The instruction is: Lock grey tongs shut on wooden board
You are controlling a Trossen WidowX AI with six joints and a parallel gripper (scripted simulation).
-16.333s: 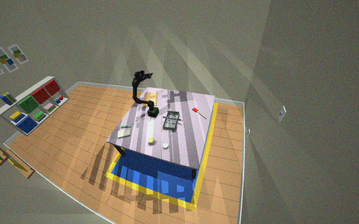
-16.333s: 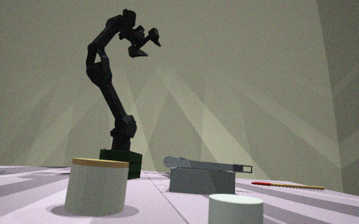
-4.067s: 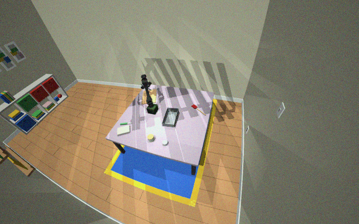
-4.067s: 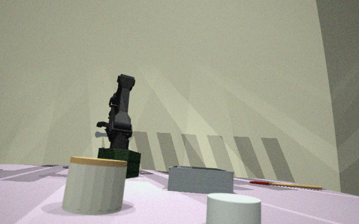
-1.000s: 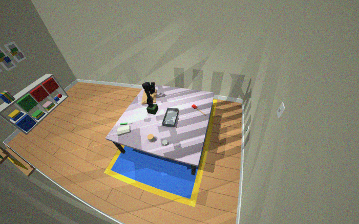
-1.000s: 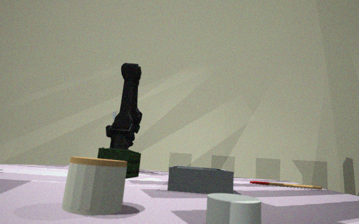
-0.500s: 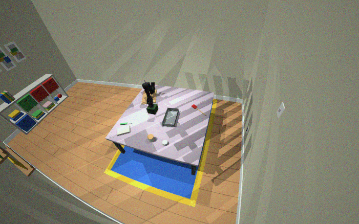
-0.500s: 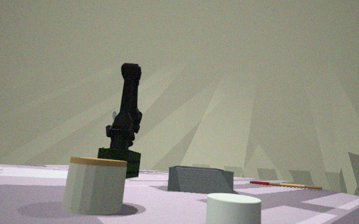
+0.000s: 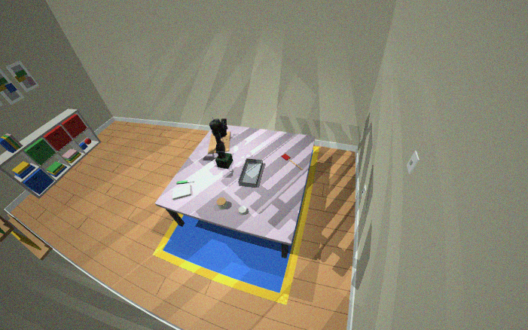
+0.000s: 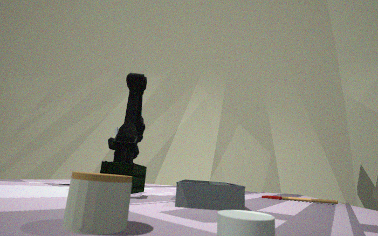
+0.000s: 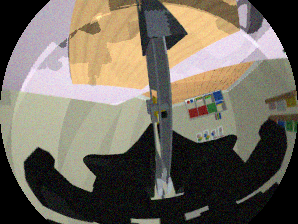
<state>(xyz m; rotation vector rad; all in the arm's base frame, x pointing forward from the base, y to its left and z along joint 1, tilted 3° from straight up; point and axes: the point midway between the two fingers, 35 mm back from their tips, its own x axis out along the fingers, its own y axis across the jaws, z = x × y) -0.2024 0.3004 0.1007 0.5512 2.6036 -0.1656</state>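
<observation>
My gripper (image 11: 155, 126) is shut on the grey tongs (image 11: 161, 75). In the wrist view the tongs run from the hinge end over the board down to pale tips (image 11: 163, 188) near the gripper body. That view is upside down, so the tips point up and the hinge end points down. Their arms lie close together; whether the lock is engaged does not show. The wooden board (image 9: 227, 141) (image 11: 122, 70) lies beyond the hinge end, partly hidden behind the arm in the top view. The roasting tin (image 9: 241, 174) (image 10: 211, 196) stands on the table without tongs across it.
A jar with a wooden lid (image 9: 221, 201) (image 10: 97, 205) and a white cup (image 9: 242, 210) (image 10: 246, 225) stand at the front. A red-headed utensil (image 9: 285, 157) (image 10: 272, 197) lies right of the tin. A green pen (image 9: 182, 181) and a white pad (image 9: 181, 191) lie at the left.
</observation>
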